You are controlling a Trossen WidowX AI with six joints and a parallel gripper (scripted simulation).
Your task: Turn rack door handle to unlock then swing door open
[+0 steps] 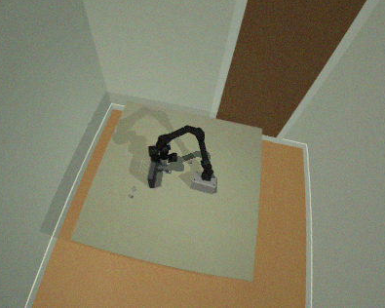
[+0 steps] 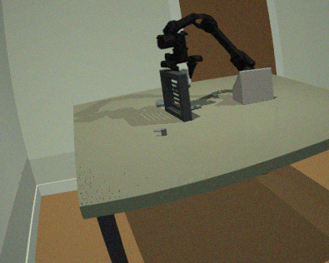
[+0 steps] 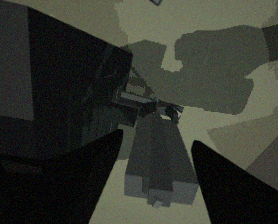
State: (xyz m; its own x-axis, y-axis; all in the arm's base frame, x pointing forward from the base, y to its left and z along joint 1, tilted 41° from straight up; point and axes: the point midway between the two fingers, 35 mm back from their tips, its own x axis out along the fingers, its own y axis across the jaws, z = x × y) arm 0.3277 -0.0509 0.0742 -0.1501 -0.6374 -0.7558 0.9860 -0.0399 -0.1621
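Note:
The dark rack point(image 1: 152, 177) point(image 2: 187, 103) stands upright on the table point(image 1: 181, 242) point(image 2: 238, 144), with a slotted panel facing the exterior camera. Its dark body fills the left of the wrist view. The grey upright handle point(image 3: 159, 162) stands beside it, its stepped end toward the wrist camera. My gripper point(image 1: 163, 161) point(image 2: 182, 68) point(image 3: 157, 139) points down at the handle and is open, one finger on each side, with a gap showing at both. The handle's face lies at an angle to the rack's edge. How far the door stands open cannot be told; the arm hides part of it.
The arm's pale base block point(image 1: 204, 183) point(image 2: 256, 86) stands right of the rack. Small grey pieces lie on the table, one in front of the rack point(image 2: 163, 131) and one behind it point(image 2: 215, 94). The rack's body is close beside my left finger.

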